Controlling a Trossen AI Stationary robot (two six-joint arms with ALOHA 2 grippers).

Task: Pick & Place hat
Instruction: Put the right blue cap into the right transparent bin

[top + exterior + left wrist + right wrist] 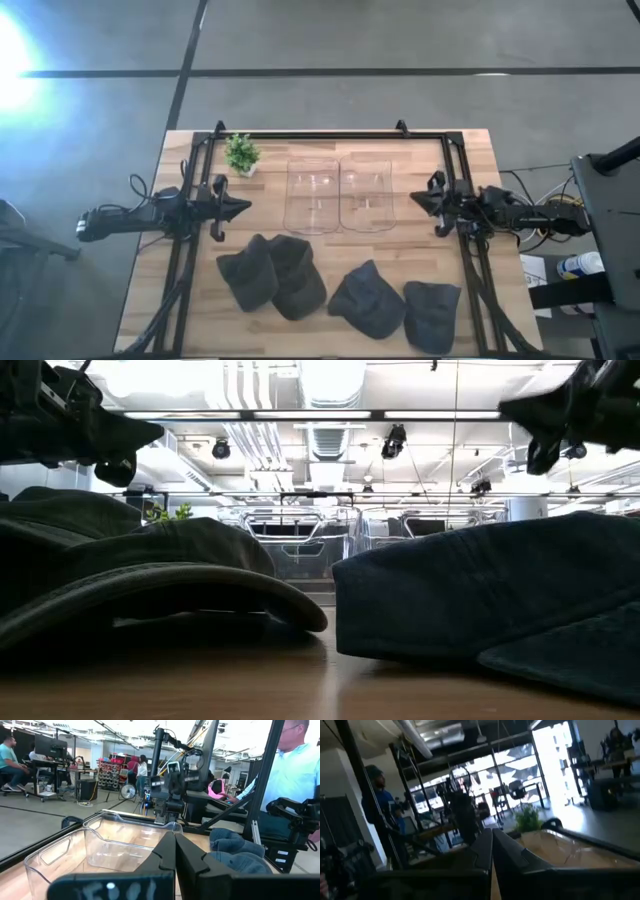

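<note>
Several dark hats lie flat along the table's near side: two overlapping [248, 275] [298, 278] left of centre, and two more [368, 300] [432, 313] to the right. They fill the low view [150, 575] [480, 595]. My left gripper [240, 207] hovers shut above the table's left side, level, pointing right; its fingers meet in the left wrist view [175, 855]. My right gripper [418, 198] hovers shut on the right side, pointing left, fingers together [491, 850]. Both are clear of the hats.
Two clear plastic bins [313, 195] [366, 195] stand side by side between the grippers, toward the far edge. A small potted plant [242, 155] sits at the far left. A black frame [330, 135] rims the table. People show in the room beyond.
</note>
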